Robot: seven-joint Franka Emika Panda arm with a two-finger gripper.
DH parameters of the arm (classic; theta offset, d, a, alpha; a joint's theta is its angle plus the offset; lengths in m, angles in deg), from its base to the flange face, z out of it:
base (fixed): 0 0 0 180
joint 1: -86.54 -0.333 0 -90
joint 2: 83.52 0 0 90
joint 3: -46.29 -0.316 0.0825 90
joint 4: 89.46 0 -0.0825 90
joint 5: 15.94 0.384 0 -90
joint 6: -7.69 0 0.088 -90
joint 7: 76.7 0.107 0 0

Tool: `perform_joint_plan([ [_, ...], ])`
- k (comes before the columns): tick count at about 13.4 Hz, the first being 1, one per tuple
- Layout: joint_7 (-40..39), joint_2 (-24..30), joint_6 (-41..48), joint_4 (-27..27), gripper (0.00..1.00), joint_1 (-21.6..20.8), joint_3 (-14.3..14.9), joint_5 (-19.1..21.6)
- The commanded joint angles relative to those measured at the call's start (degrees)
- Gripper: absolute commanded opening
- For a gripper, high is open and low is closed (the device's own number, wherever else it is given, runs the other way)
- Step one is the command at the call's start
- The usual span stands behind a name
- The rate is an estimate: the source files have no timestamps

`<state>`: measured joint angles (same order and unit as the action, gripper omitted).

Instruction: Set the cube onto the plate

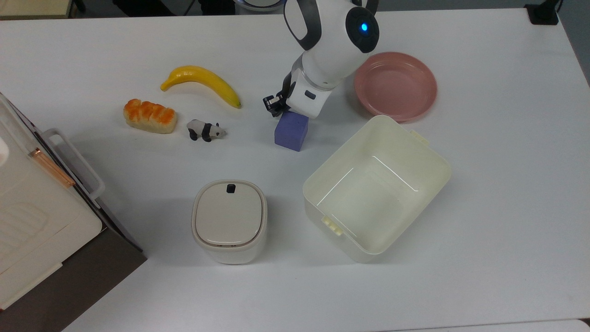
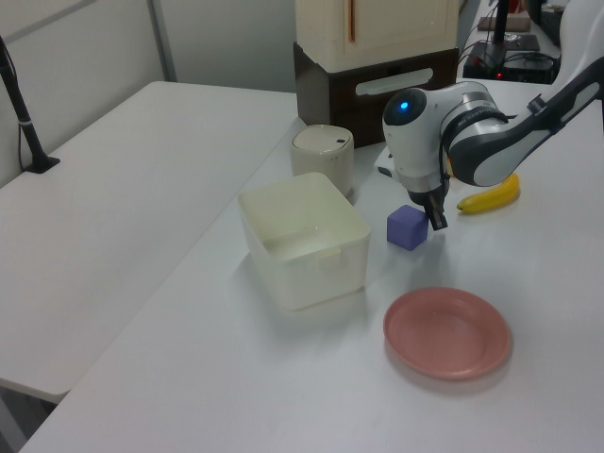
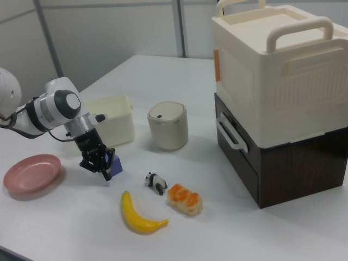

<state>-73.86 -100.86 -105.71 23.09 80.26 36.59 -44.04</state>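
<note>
On the near side of the white worktop [image 1: 484, 230], as the top view shows it, we see a cream lidded bin [image 1: 229, 220] and, to the top view's right of it, an open cream tub [image 1: 375, 186]. Farther back the cube [image 1: 291, 131] rests flat on the worktop, free of any grip, between the toy panda [image 1: 205, 130] and the tub. The tool [image 1: 278, 104] hangs just behind the cube; in the left view it [image 2: 436, 216] stands beside the cube [image 2: 407, 227], at the left view's right. Its fingers are closed. Beyond, toward the top view's right, the pink plate [image 1: 395, 85] lies well apart from the cube. A banana [image 1: 201, 82] and a bread toy [image 1: 150, 116] lie toward the top view's left.
</note>
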Motion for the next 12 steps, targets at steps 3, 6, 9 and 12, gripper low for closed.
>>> perform_joint_plan([
  [3, 0.5, 7.5, 9.7, -1.0, 0.18, 0.0, -0.2, 0.0],
  [6, 0.1, 7.8, 15.5, -6.4, 1.0, 0.9, -0.1, 2.3],
  [9, 1.8, 4.8, 12.5, -12.2, 1.0, 1.4, -0.1, 7.1],
  [12, 17.0, 2.3, 6.5, -15.1, 1.0, 1.2, -0.1, 11.3],
])
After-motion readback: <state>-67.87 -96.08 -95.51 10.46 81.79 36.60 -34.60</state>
